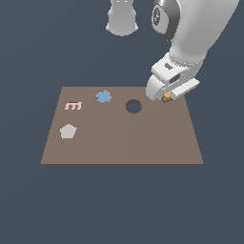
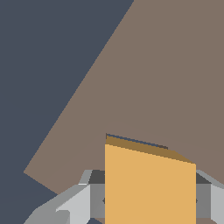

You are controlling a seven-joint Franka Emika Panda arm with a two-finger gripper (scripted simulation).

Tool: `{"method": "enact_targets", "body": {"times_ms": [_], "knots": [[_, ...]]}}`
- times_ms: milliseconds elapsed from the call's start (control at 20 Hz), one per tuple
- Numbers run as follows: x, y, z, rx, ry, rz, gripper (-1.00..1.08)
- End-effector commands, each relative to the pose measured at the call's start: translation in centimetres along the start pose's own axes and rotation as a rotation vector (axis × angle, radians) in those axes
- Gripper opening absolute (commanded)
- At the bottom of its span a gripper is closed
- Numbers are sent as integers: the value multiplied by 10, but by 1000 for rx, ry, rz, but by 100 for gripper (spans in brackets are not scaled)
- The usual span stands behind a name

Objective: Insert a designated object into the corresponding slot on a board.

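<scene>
My gripper (image 1: 166,97) is low over the far right part of the brown board (image 1: 119,143) and is shut on the orange square block (image 1: 167,96). In the wrist view the block (image 2: 148,183) stands upright between the grey fingers (image 2: 76,203), close above the board (image 2: 166,65). A thin dark strip (image 2: 135,140) runs along the block's far edge; it may be the rim of the square slot. The slot is otherwise hidden under the block and the hand in both views.
A round dark hole (image 1: 134,106) lies in the board just to the exterior view's left of the gripper. A blue cross-like piece (image 1: 103,96), a pink comb-shaped piece (image 1: 73,105) and a grey pentagon (image 1: 68,131) lie on the board's left part.
</scene>
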State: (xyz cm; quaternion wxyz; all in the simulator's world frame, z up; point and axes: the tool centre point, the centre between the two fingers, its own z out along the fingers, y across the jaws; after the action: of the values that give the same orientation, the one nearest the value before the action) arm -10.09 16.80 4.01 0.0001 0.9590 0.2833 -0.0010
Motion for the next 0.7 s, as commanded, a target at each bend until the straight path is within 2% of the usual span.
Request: {"method": "enact_targets", "body": {"times_ms": [0, 300, 350, 650], "knots": [[0, 0, 0, 0, 0, 0, -100], [-1, 0, 10, -1, 1, -3, -100], [-1, 0, 10, -1, 1, -3, 100], [-1, 0, 10, -1, 1, -3, 100]]}}
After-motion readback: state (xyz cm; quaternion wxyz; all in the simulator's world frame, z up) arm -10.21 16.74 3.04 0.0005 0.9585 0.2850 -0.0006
